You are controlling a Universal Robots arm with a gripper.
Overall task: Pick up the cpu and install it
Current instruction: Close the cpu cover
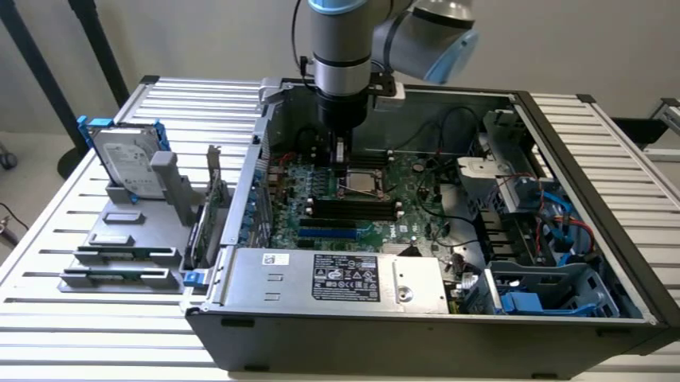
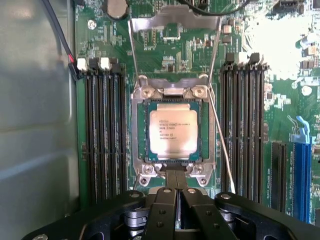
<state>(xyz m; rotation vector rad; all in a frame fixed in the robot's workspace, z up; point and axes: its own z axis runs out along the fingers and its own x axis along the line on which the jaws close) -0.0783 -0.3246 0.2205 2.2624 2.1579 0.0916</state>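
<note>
The cpu lies flat in the socket on the board, its printed metal top up and all 4 edges looking level inside the frame, with the load plate swung up and away beyond it. The step in hand reads as seating the chip, and doing that well is mostly a matter of restraint. Any contact should go straight down and land lightly on the middle of the metal top, never on a corner, because a sideways nudge would probably drag the chip across the fine contacts beneath. The thin wire lever runs close along 1 side of the socket, and rows of memory slots flank both sides, so the arm has little room to drift. The gripper hangs over the socket's near edge, just beside the chip. In the exterior view it stands upright inside the open case, directly above the socket area. Its 2 fingers are pressed fully together with no gap and grip nothing; whether the tips touch the socket frame I cannot tell.
</note>
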